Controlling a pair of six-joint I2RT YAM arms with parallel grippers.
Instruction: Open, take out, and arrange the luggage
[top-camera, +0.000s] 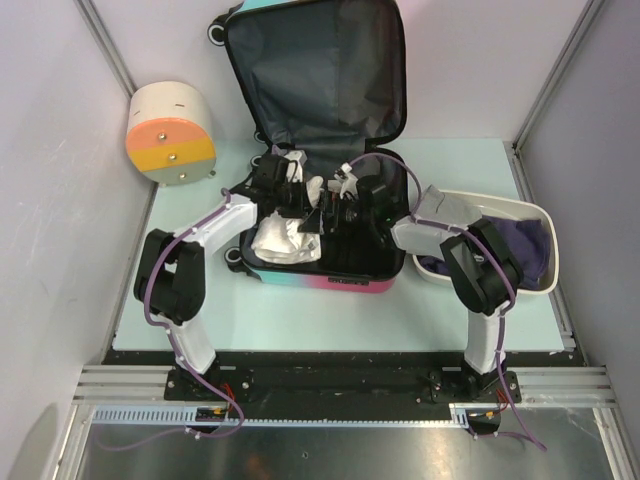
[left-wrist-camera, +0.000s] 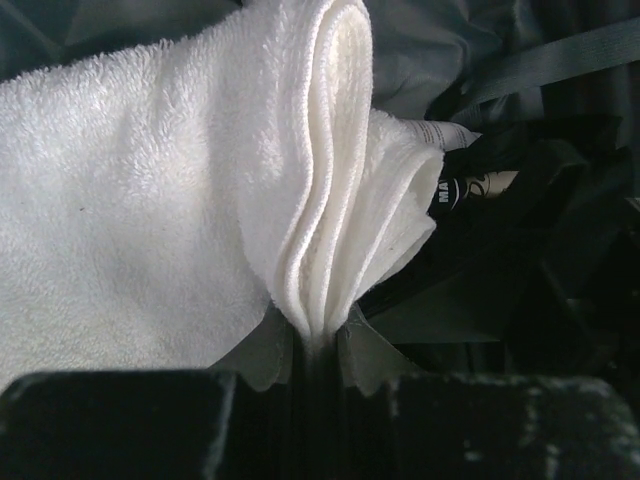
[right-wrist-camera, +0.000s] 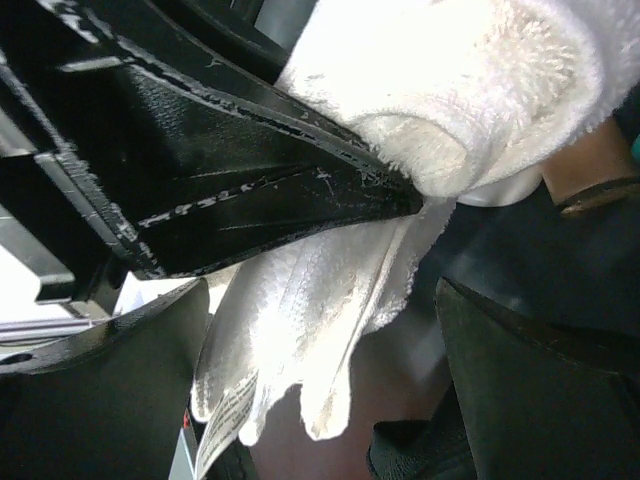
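Observation:
The luggage (top-camera: 330, 282) lies open on the table, its lid with dark grey lining (top-camera: 315, 70) standing up at the back. A white towel (top-camera: 283, 240) lies bunched in the left of its base. My left gripper (top-camera: 298, 198) is over the base and shut on the towel's folded edge (left-wrist-camera: 318, 345); the towel (left-wrist-camera: 150, 180) fills the left wrist view. My right gripper (top-camera: 328, 212) is close beside it and open (right-wrist-camera: 330, 400). A hanging corner of the towel (right-wrist-camera: 300, 330) with a label sits between its spread fingers (right-wrist-camera: 540, 400), not touching them. The left gripper's black finger (right-wrist-camera: 250, 190) crosses that view.
A white basin (top-camera: 535, 215) with dark purple cloth in it (top-camera: 525, 250) stands right of the luggage, under my right arm. A cream-and-orange drawer box (top-camera: 170, 135) stands at the back left. Dark straps and black items (left-wrist-camera: 520, 200) lie in the luggage base.

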